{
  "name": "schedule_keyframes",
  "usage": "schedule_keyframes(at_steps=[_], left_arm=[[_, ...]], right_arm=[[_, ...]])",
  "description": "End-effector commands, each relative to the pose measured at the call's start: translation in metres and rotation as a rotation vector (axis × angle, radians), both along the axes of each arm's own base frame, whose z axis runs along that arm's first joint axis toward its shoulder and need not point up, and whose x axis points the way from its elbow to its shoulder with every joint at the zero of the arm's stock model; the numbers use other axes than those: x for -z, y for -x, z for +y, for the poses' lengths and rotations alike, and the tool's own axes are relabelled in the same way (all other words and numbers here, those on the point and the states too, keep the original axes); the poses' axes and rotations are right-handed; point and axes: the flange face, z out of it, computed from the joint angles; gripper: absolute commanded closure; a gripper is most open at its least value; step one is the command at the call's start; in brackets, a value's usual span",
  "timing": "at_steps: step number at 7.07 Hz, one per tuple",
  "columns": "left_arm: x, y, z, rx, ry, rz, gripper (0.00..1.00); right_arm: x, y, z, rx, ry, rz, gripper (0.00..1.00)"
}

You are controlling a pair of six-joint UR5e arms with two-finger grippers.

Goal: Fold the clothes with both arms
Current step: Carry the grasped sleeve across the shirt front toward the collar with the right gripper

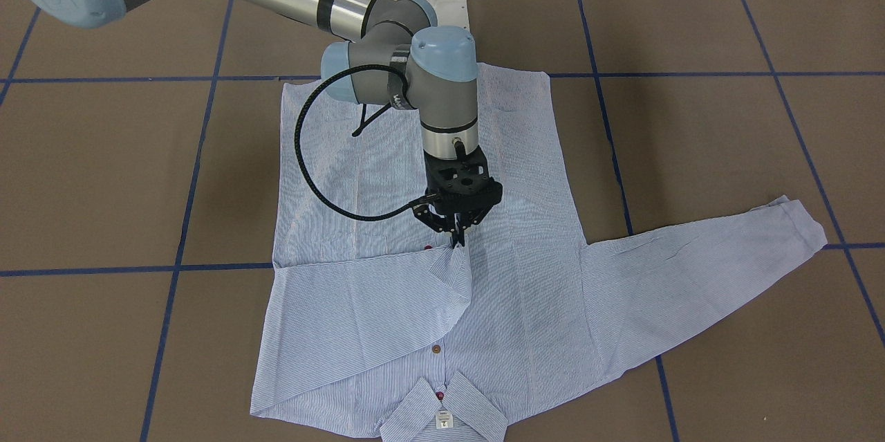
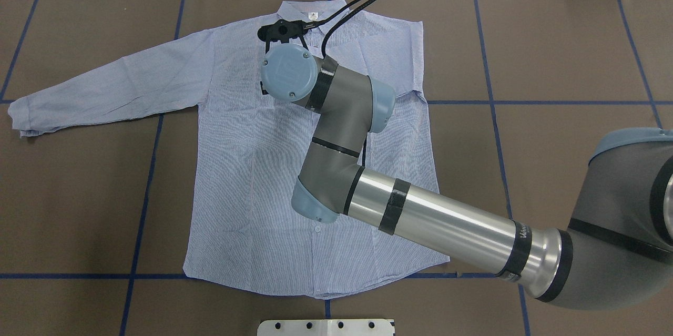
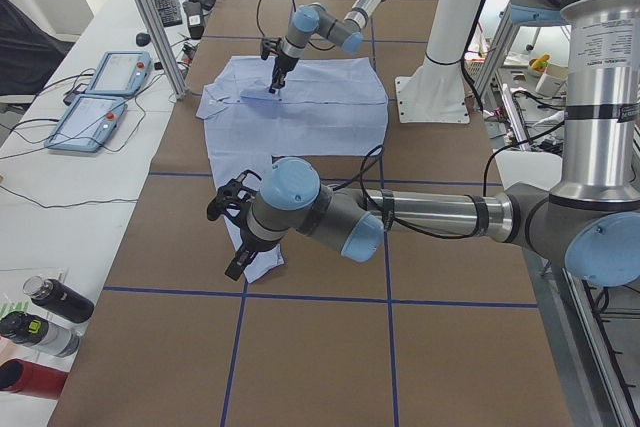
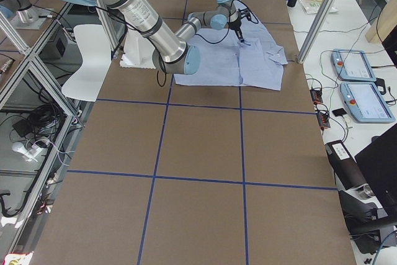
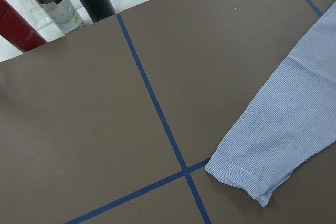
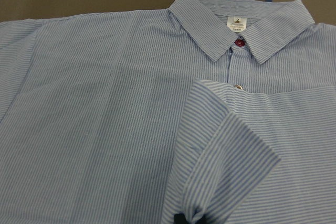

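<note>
The shirt [image 1: 525,290] lies flat mid-tabletop [image 1: 726,151], collar at the far edge and hem near the robot's edge. Its right sleeve is folded across the chest, and the right claw [image 1: 457,240] is clamped on that cuff. The left sleeve stretches toward the left end, its cuff [image 5: 241,182] beside a tape crossing [image 5: 185,170], well apart from the bottles [image 5: 55,3] past the edge. The left claw [image 3: 236,265] hangs over that cuff; I cannot tell how its jaws stand. Broad brown surface lies rightward. The collar label [image 6: 237,23] is too small to read.
</note>
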Motion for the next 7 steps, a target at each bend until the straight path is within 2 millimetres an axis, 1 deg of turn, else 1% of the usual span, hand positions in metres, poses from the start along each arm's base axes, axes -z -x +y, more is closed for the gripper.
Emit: schedule_keyframes(at_steps=[1, 2, 3, 4, 5, 6, 7], left_arm=[[-0.001, 0.000, 0.000, -0.001, 0.000, 0.000, 0.00], [-0.003, 0.000, 0.001, 0.000, 0.006, 0.001, 0.00], [-0.003, 0.000, 0.000, 0.000, 0.006, 0.001, 0.00], [-0.003, 0.000, 0.000, 0.000, 0.006, 0.001, 0.00], [-0.003, 0.000, 0.000, 0.000, 0.006, 0.001, 0.00], [-0.003, 0.000, 0.000, 0.000, 0.006, 0.001, 0.00], [-0.003, 0.000, 0.000, 0.000, 0.006, 0.001, 0.00]], right_arm=[[0.006, 0.023, 0.028, 0.027, -0.048, 0.024, 1.00], [0.007, 0.028, 0.033, 0.028, -0.051, 0.027, 1.00], [0.008, 0.038, 0.035, 0.029, -0.054, 0.042, 1.00], [0.007, 0.041, 0.036, 0.028, -0.052, 0.048, 0.54], [0.006, 0.050, 0.040, 0.006, -0.071, 0.071, 0.01], [0.016, 0.067, 0.039, -0.009, -0.080, 0.101, 0.00], [0.029, 0.070, 0.037, -0.011, -0.083, 0.097, 0.00]])
